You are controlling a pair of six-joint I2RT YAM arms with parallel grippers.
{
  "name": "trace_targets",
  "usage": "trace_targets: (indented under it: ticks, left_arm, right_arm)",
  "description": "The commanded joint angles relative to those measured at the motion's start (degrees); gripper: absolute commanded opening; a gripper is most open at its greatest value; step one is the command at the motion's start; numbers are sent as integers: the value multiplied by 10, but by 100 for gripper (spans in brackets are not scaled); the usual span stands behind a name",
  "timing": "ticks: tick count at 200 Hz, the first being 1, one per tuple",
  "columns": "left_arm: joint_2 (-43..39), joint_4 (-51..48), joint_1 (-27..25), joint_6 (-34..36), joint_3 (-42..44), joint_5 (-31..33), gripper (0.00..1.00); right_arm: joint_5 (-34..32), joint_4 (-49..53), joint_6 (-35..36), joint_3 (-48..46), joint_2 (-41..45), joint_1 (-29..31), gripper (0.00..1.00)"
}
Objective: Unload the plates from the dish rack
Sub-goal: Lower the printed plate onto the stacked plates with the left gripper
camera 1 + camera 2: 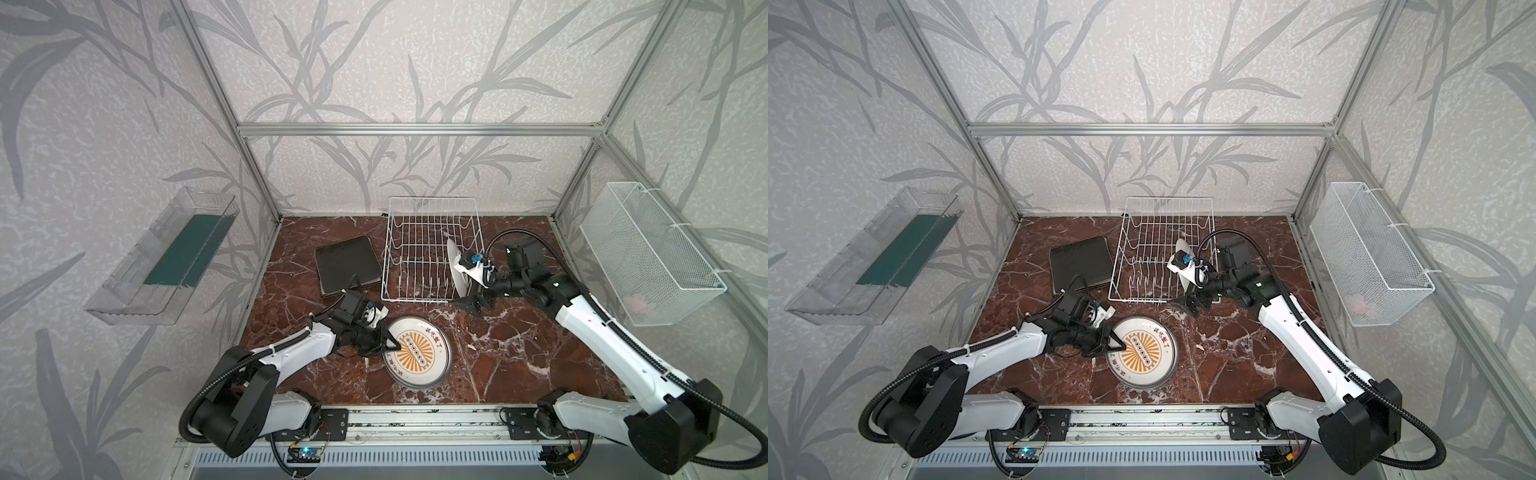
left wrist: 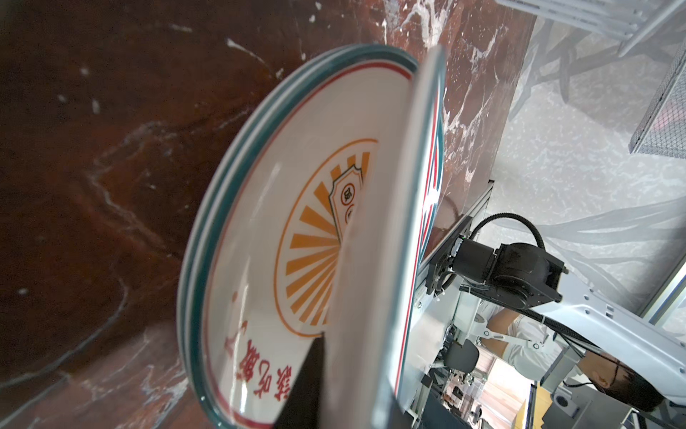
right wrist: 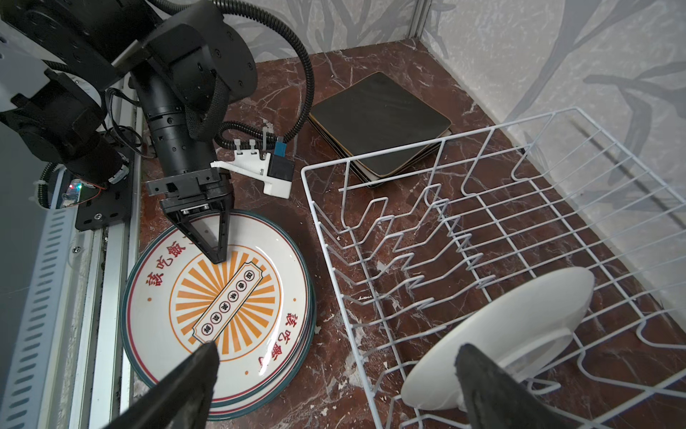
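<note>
Wide-open right end effector (image 3: 337,349) must clamp the last round white plate (image 3: 519,315) at the white wire dish rack's (image 1: 415,245) four o'clock; left end effector's (image 3: 218,254) grip unclear.

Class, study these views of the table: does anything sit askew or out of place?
Yes. The last round plate in the dish rack leans steeply toward one end instead of standing upright between the prongs. The stacked round plates on the table also sit slightly staggered.
</note>
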State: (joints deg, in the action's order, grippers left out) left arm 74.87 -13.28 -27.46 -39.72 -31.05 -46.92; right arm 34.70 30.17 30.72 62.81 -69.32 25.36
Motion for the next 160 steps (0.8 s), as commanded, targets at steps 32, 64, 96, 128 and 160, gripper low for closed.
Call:
trace_targets:
  ticks: [32,64,96,128,160]
  left_arm:
    - [3,-70,-4,38,-45,2,49]
    - [3,-121,-4,58,-74,9,62]
    - [3,-199,-5,95,-121,26,71]
    - [6,-228,-5,109,-140,32,75]
    - [15,-257,-4,127,-150,33,77]
  right_arm:
    - [-4,2,6,8,-8,5,99]
    - [-6,3,5,11,-8,5,99]
    - [-8,4,4,16,-13,5,99]
    - [-11,1,1,17,-14,6,99]
    - [-13,2,-3,21,-16,8,99]
